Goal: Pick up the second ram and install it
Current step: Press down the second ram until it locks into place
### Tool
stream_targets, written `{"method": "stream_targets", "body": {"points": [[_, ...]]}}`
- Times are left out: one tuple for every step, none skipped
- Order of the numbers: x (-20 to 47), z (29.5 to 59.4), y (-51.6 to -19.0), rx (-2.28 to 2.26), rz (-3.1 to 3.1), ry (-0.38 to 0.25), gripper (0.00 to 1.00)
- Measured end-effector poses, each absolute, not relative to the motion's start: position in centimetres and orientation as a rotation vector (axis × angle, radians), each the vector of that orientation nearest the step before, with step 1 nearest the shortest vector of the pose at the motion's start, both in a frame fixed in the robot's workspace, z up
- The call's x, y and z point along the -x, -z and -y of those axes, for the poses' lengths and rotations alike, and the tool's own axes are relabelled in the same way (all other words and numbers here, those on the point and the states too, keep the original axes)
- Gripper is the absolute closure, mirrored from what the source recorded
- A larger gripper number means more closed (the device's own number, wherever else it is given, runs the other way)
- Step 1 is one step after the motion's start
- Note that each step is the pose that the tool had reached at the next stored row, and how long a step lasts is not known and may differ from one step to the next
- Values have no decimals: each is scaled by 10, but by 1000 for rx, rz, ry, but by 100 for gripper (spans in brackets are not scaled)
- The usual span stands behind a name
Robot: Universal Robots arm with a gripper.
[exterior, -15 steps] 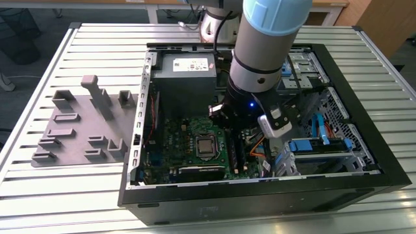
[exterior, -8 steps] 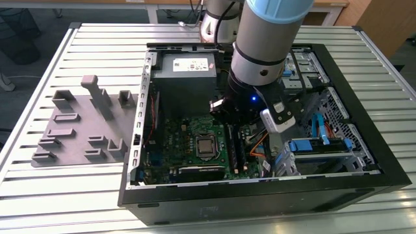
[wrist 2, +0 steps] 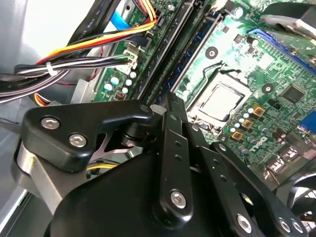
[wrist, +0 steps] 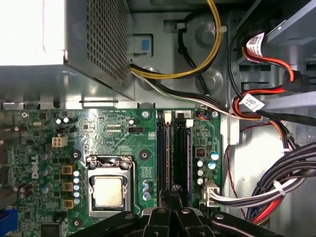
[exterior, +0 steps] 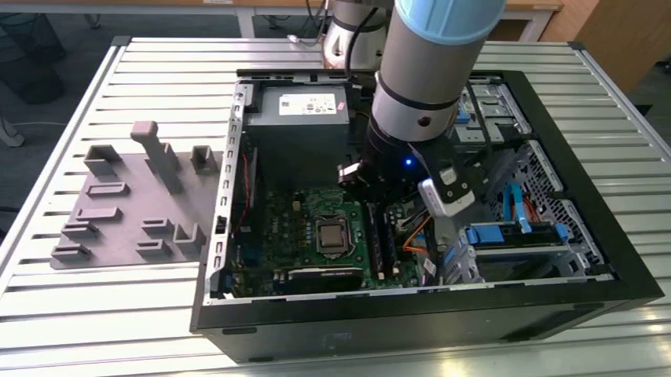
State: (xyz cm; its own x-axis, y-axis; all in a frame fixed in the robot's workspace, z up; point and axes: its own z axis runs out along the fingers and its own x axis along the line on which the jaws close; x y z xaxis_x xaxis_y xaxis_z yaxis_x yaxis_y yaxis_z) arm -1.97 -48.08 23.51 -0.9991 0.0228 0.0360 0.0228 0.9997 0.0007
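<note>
We see fingers (wrist: 174, 195) pressed together over ram slots (wrist: 174, 148), pinching nothing we can see. Fingers may scrape motherboard (wrist: 118, 143).

Arm (exterior: 425, 86) cut off by the exterior view's upper edge; it blocks the middle of the computer case (exterior: 419, 314) behind it. Pincer (wrist: 174, 197) tips: in both wrist views only the dark linkage shows, meeting over the memory slots (wrist: 174, 148); whether anything sits between the tips cannot be told. Second ram: cannot be made out for certain among the slots. Motherboard (wrist: 118, 138) nearest the pincer is hidden under the linkage. Cable bundle (wrist 2: 74, 59) runs off past the frame edge. Slatted surface (exterior: 105, 314) cropped on all sides but the far one.
</note>
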Motion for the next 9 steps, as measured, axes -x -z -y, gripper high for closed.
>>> {"method": "stream_targets", "body": {"points": [[20, 481, -233, 36, 3105, 3, 89], [20, 481, -232, 36, 3105, 3, 89], [20, 481, -230, 36, 3105, 3, 89], [20, 481, -228, 35, 3105, 3, 89], [20, 481, -226, 35, 3105, 3, 89], [20, 481, -225, 35, 3105, 3, 89], [20, 481, -224, 35, 3105, 3, 89], [20, 481, -223, 35, 3105, 3, 89], [20, 481, -223, 35, 3105, 3, 89]]}}
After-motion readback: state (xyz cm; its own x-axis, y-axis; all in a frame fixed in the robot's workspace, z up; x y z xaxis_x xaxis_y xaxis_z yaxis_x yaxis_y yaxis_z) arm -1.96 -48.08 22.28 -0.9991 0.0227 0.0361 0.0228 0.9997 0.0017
